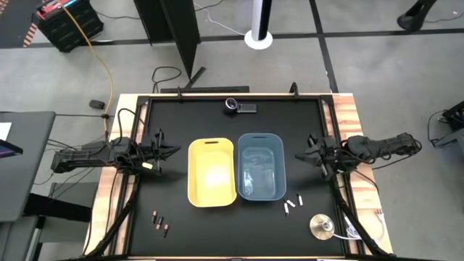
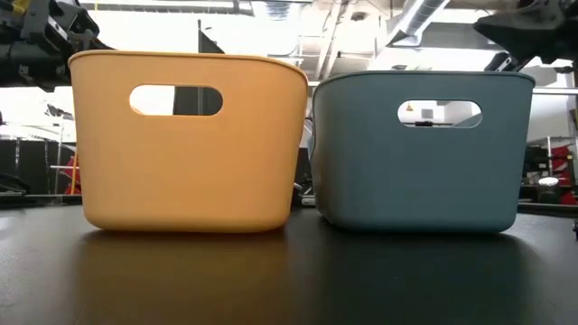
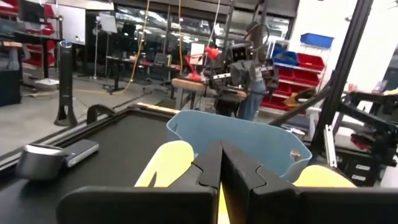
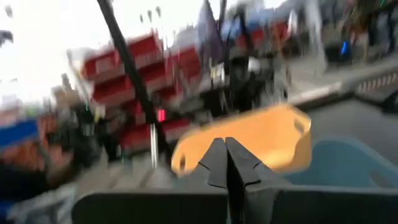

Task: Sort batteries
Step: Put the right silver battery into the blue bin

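Note:
In the high view, three dark batteries [image 1: 160,223] lie near the table's near-left corner, and three white ones [image 1: 293,203] lie near the blue bin's near-right corner. A yellow bin [image 1: 211,172] and a blue bin [image 1: 260,166] stand side by side mid-table. My left gripper [image 1: 174,151] hovers left of the yellow bin, shut and holding nothing; its closed fingers show in the left wrist view [image 3: 221,163]. My right gripper [image 1: 299,155] hovers right of the blue bin, also shut and holding nothing, as the right wrist view [image 4: 226,160] shows.
A round silver disc [image 1: 321,225] lies near the table's near-right corner. A small camera [image 1: 239,106] sits at the far edge. The table has wooden side rails [image 1: 360,190]. In the low view both bins [image 2: 190,140] fill the frame. Bare black surface lies in front of the bins.

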### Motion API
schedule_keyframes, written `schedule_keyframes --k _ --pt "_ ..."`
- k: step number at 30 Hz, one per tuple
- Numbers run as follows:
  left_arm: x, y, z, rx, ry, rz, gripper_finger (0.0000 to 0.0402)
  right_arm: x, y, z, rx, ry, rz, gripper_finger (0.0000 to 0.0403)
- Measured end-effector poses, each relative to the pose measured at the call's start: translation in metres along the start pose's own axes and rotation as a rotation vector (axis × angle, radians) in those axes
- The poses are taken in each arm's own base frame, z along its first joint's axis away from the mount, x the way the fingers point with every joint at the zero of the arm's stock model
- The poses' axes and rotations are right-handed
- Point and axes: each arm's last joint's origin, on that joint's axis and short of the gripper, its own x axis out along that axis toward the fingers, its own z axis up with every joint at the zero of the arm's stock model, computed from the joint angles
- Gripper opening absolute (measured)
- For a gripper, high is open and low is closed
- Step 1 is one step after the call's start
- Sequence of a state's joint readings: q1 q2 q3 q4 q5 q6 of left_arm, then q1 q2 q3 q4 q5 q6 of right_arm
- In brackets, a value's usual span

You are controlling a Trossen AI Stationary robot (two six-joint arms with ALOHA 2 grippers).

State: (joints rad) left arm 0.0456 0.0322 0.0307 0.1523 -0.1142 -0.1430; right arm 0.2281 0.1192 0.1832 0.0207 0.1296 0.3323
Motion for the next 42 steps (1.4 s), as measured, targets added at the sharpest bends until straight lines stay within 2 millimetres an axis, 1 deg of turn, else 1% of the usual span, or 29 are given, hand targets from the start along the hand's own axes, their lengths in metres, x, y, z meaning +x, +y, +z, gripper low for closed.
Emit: schedule_keyframes --k 4,6,9,11,13,17,20,22,25,27,30,34,38,42 --pt "0.000 0.001 0.000 0.062 -0.004 0.033 0.0000 0.007 0.010 0.020 -0.047 0.227 -0.052 0.0012" --pt "0.000 0.001 -0.001 0.043 0.009 0.039 0.0000 0.013 0.016 0.031 -0.067 0.361 -0.087 0.0013" --pt "0.000 0.002 -0.004 -0.002 0.034 0.039 0.0000 0.020 0.023 0.041 -0.031 0.573 -0.163 0.0020" --pt "0.000 0.002 -0.006 -0.008 0.055 0.037 0.0000 0.025 0.027 0.041 0.015 0.728 -0.233 0.0034" --pt "0.000 0.002 -0.006 -0.003 0.064 0.037 0.0000 0.030 0.031 0.035 0.065 0.873 -0.305 0.0057" --pt "0.000 0.002 -0.006 0.000 0.063 0.036 0.0001 0.034 0.044 0.014 0.147 1.073 -0.419 0.0117" --pt "0.000 0.002 -0.006 0.002 0.060 0.045 0.0007 0.038 0.053 -0.005 0.191 1.121 -0.506 0.0171" --pt "0.000 0.002 -0.006 0.017 0.059 0.054 0.0015 0.039 0.059 -0.016 0.196 1.114 -0.575 0.0204" --pt "0.000 0.002 -0.006 0.052 0.058 0.058 0.0027 0.041 0.069 -0.029 0.224 1.099 -0.648 0.0235" --pt "0.000 0.002 -0.006 0.070 0.058 0.059 0.0033 0.045 0.075 -0.038 0.257 1.097 -0.680 0.0243" --pt "0.000 0.002 -0.006 0.088 0.058 0.059 0.0038 0.052 0.081 -0.054 0.298 1.097 -0.742 0.0244" --pt "0.000 0.002 -0.006 0.088 0.058 0.059 0.0039 0.060 0.086 -0.075 0.334 1.093 -0.823 0.0244" --pt "0.000 0.003 -0.006 0.089 0.058 0.060 0.0039 0.066 0.088 -0.087 0.354 1.088 -0.926 0.0244" --pt "0.000 0.003 -0.006 0.105 0.058 0.060 0.0039 0.072 0.090 -0.096 0.392 1.068 -0.972 0.0244"
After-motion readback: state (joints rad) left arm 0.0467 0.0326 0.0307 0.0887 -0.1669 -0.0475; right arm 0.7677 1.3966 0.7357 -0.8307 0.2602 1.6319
